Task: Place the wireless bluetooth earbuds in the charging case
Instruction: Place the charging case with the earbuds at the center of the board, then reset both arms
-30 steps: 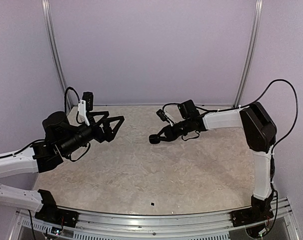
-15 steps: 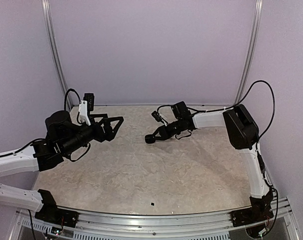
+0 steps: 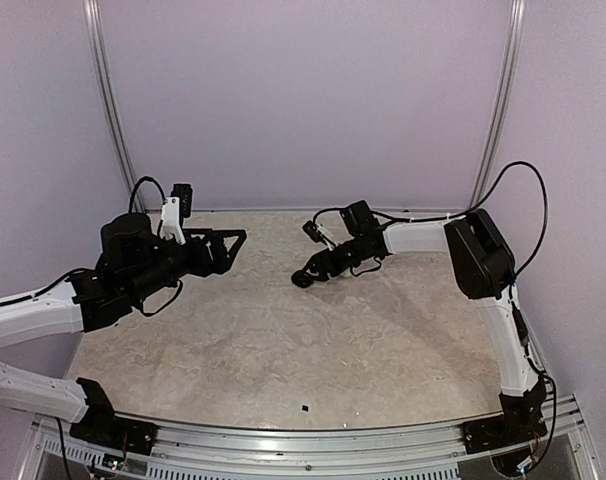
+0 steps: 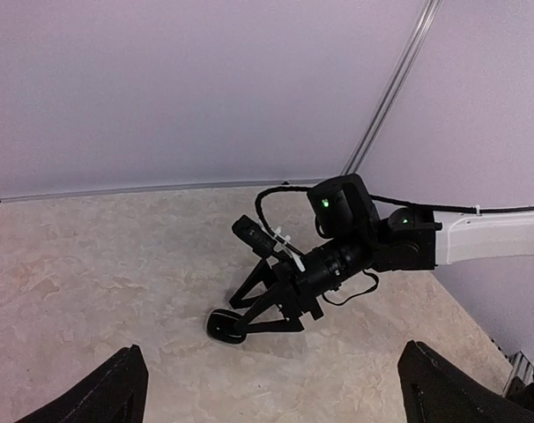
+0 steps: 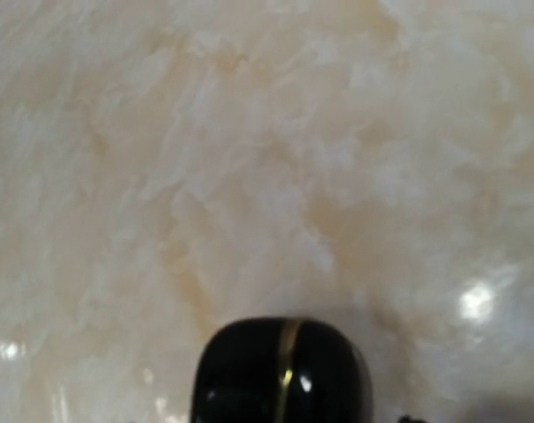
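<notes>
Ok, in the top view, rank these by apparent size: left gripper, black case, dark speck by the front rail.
1. left gripper
2. black case
3. dark speck, smallest despite lying nearest the camera

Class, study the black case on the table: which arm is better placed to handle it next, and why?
Right. The right gripper is down at the black case, with its fingertips close beside it. The left gripper hangs open far off to the left, well away from the case.
</notes>
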